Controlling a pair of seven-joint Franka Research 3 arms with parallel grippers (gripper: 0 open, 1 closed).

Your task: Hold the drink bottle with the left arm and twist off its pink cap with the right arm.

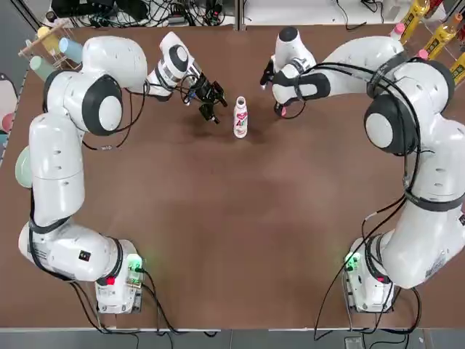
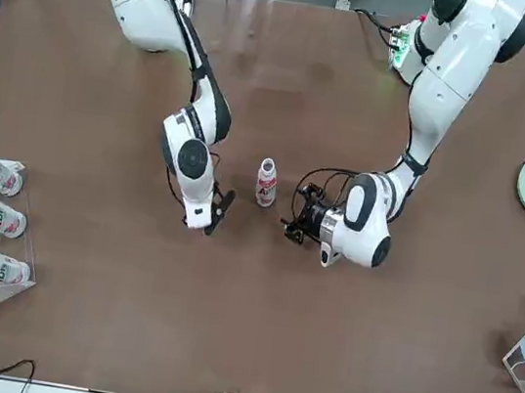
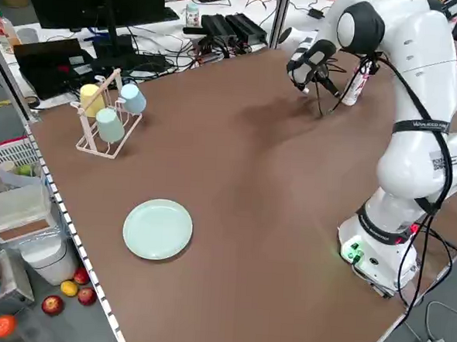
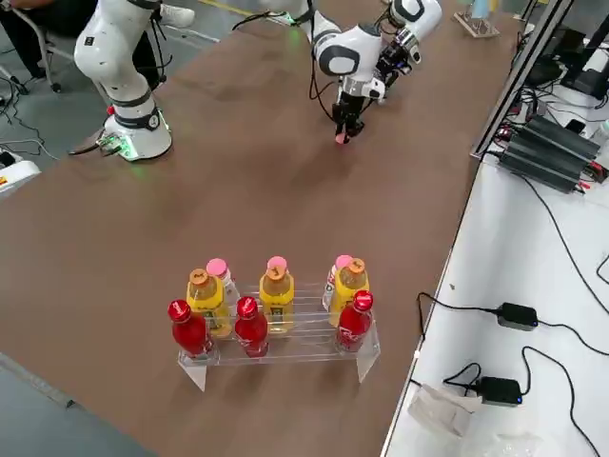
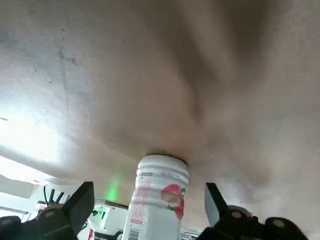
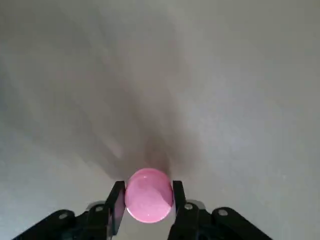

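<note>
Your right gripper [image 6: 148, 197] has its two fingers clamped on the pink cap [image 6: 148, 194], which sits pinched between the tips, low over the bare table [image 1: 232, 233]. The cap is off the bottle, so the twisting looks done. Beside that gripper, towards your other arm, the drink bottle [image 1: 240, 116] stands upright on the table with its white neck open. On the bottle's far side, your left gripper [image 1: 211, 110] has its fingers spread wide with nothing between them; in its wrist view the bottle stands in line with the gap but beyond the fingertips, apart from both. So neither arm holds the bottle now.

You are, by my reading, at the closing step: cap removed, bottle let go. What remains is probably to set the cap down. For that, lower your right gripper until the cap meets the table, then part the fingers gently so the little round piece does not roll. Keep both arms clear of the bottle; it is slim and unsupported, and a nudge could tip it.
</note>
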